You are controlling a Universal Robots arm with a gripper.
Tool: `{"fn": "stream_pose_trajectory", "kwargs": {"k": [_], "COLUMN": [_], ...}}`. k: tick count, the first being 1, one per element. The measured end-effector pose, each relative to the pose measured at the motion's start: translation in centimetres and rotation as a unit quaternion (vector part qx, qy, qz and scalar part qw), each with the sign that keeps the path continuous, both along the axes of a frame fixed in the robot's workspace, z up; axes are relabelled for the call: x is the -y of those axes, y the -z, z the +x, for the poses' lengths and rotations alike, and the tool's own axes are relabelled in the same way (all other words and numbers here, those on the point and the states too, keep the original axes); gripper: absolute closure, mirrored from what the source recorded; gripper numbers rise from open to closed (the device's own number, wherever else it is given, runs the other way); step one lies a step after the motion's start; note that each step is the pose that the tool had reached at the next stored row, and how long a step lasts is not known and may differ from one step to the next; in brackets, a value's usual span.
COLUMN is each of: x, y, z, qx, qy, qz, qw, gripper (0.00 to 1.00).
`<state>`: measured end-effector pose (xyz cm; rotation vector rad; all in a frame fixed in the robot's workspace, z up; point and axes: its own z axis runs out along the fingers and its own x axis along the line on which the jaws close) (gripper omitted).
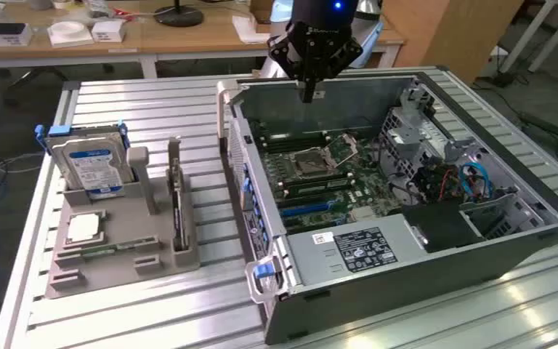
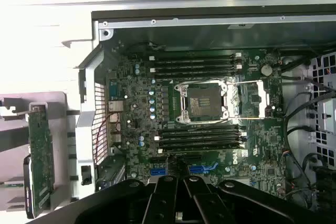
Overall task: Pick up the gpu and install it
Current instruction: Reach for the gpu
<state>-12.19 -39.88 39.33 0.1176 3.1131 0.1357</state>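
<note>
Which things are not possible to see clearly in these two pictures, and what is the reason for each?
- Graphics card: exterior view, standing edge-on in the gray holder, so its faces are hidden.
- Hard drive label: exterior view, print too small to read.
- Motherboard card slots: wrist view, partly covered by the dark jaws.

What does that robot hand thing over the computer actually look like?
The gripper is black: a chunky body with faint pale lettering, narrowing through jointed bars with round pivot pins to a slim tip. A small blue light glows above it, and the arm behind it looks pale grey.
</note>
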Motion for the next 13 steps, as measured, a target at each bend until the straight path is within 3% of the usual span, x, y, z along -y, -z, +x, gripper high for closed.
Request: {"fn": "stream_pose_trajectory", "kwargs": {"k": [13], "x": [0.00], "y": [0.00], "z": [-0.72], "qx": [0.0000], "qy": [0.000], "qz": [0.0000], "qw": [1.0000], "gripper": [0.90]}}
